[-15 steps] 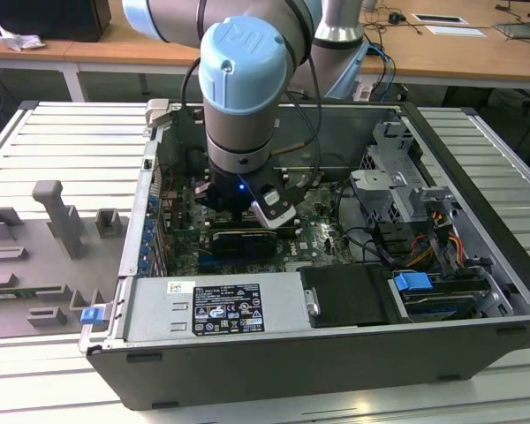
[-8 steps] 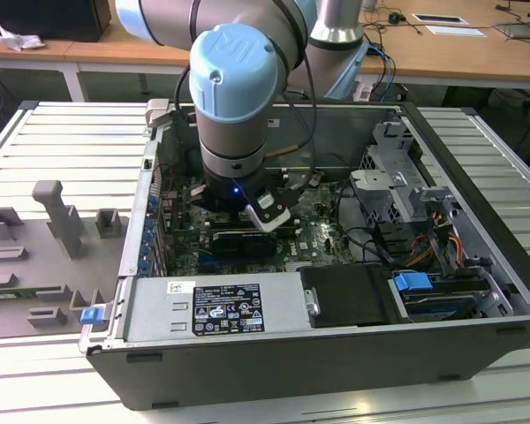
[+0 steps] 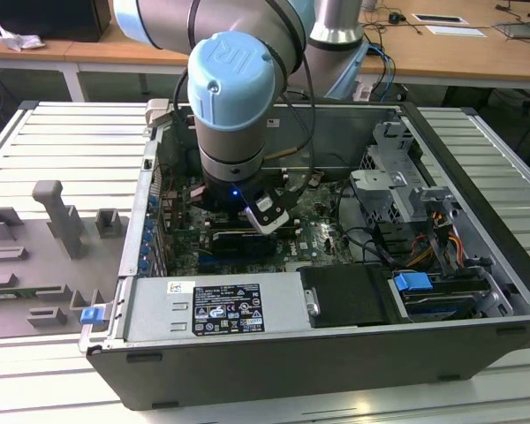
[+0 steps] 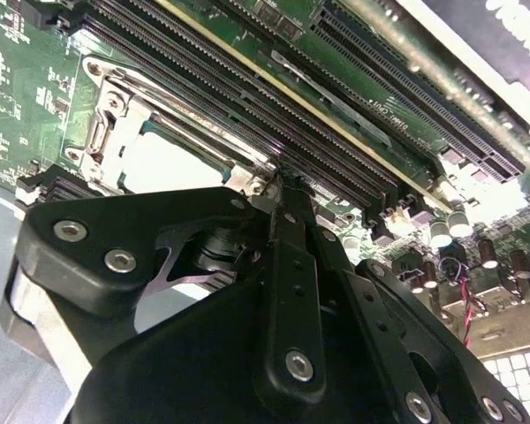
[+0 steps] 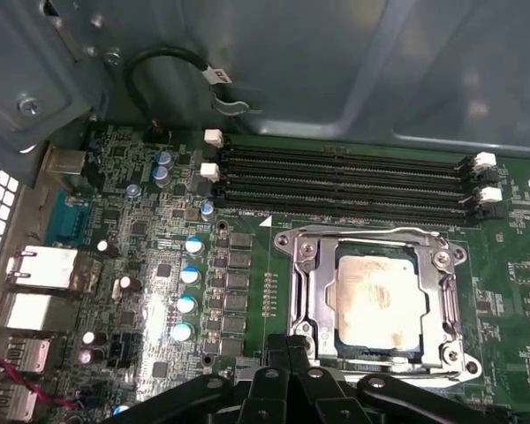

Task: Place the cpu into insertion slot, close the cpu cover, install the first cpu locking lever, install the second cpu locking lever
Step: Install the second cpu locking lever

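1. The cpu (image 5: 376, 303) sat in the insertion slot (image 5: 311, 291), cpu cover (image 5: 442, 296) down around it.
2. The gripper (image 5: 291, 371), fingers drawn together and empty, hovered just beside the slot.
3. Black memory slots (image 5: 344, 185) ran along the slot's far side.

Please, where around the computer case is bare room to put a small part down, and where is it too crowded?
Free: the slatted table on the exterior view's left of the computer case, behind the grey fixture blocks. Also the slats on the right. Crowded: inside the case, where the arm hangs over the motherboard, and the cabled drive cage.
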`<state>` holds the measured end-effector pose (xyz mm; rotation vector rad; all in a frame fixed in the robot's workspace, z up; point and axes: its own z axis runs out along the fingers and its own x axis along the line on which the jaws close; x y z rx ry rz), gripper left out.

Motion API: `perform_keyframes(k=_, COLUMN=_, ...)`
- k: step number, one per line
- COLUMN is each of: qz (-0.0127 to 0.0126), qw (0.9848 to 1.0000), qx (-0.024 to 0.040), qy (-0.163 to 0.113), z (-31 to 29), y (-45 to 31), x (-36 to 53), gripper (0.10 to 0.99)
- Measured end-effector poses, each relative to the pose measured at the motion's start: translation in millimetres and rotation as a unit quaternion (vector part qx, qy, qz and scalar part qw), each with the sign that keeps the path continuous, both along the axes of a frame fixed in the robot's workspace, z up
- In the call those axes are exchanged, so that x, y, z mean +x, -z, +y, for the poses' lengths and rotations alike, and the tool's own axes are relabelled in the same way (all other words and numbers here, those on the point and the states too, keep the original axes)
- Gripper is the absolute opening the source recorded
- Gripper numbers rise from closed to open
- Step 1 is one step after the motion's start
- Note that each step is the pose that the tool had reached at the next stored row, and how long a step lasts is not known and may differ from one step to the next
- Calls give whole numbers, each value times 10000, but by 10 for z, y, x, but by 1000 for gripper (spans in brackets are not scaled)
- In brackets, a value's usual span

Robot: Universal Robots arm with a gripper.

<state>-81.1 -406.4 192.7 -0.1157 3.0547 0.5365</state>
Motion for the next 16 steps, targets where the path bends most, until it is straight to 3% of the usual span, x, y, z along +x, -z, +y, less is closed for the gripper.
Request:
perform_keyframes(k=3, qz=1, qw=10000, qx=26, qy=-1, z=-1, y=-5, x=-11, gripper=106)
perform_keyframes(k=7, qz=0, qw=9999, qx=114, qy=-1, z=0, y=-99, x=-16, gripper=106)
perform_keyframes(k=16, qz=-3, qw=9999, qx=140, qy=-2, z=1, y=-208, x=-16, gripper=106)
